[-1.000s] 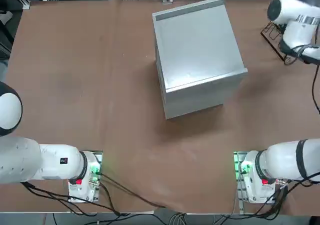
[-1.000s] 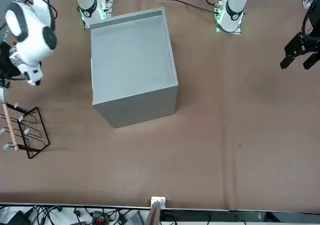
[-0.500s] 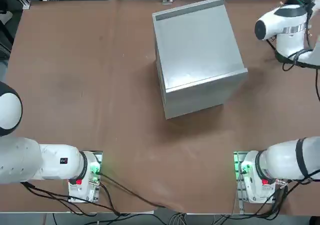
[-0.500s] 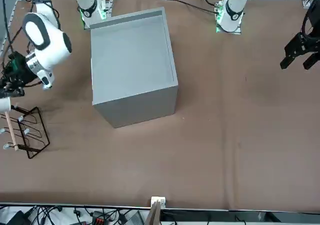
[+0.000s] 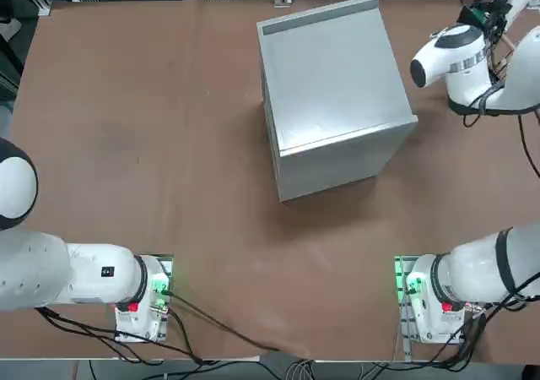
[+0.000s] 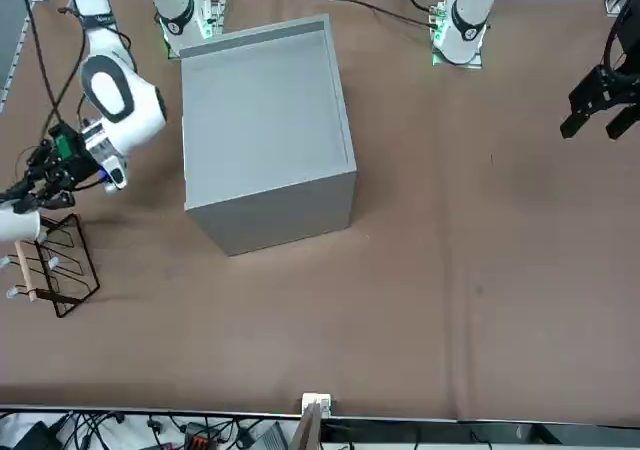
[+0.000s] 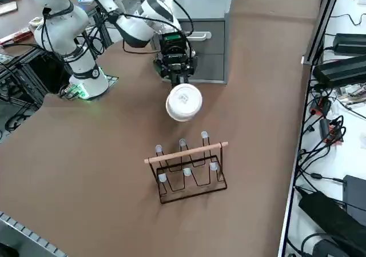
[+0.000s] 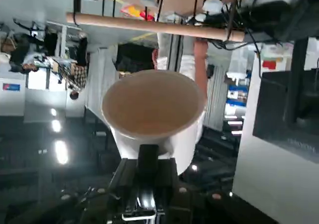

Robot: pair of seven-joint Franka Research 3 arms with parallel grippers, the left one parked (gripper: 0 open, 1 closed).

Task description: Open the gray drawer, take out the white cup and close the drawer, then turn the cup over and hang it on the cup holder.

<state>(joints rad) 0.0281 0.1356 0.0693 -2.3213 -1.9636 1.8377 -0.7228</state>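
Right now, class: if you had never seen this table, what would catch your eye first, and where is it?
First, the white cup, clamped in the right gripper and hanging in the air just above the cup holder, which stands near the table's right edge. Next, the big gray cabinet at the far middle of the table, with the gray drawer shut.

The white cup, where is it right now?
In the right side view the white cup is up in the air, held by the right claw, between the gray drawer and the cup holder.
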